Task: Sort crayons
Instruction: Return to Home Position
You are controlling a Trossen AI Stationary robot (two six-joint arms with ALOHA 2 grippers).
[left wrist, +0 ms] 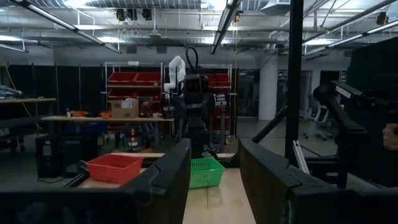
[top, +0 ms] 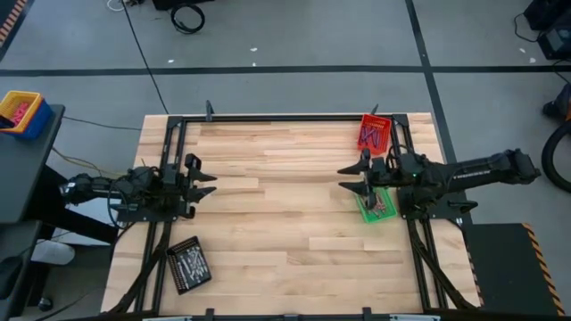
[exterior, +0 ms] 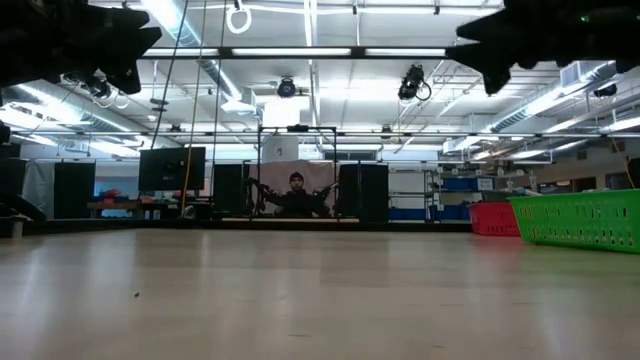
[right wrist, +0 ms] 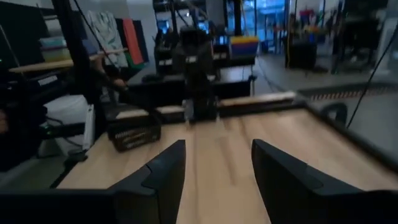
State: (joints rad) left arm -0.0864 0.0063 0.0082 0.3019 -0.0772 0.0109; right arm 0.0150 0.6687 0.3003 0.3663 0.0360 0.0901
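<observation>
The crayons lie as small sticks inside three trays. Purplish ones (top: 375, 134) are in the red tray (top: 363, 141) at the far right. Reddish-brown ones (top: 380, 204) are in the green tray (top: 364, 209), partly under the right arm. Pale grey ones (top: 189, 265) are in the black tray (top: 175, 272) at the near left. My left gripper (top: 207, 177) is open and empty at the table's left, raised above the wood. My right gripper (top: 344, 178) is open and empty at the right, raised beside the green tray. The two grippers face each other.
A black frame (top: 285, 117) runs along the table's far edge and sides. Bare wood (top: 277, 205) lies between the arms. The low view shows the green tray (exterior: 580, 220) and red tray (exterior: 490, 218) at the right. A person (exterior: 297, 190) stands far behind the table.
</observation>
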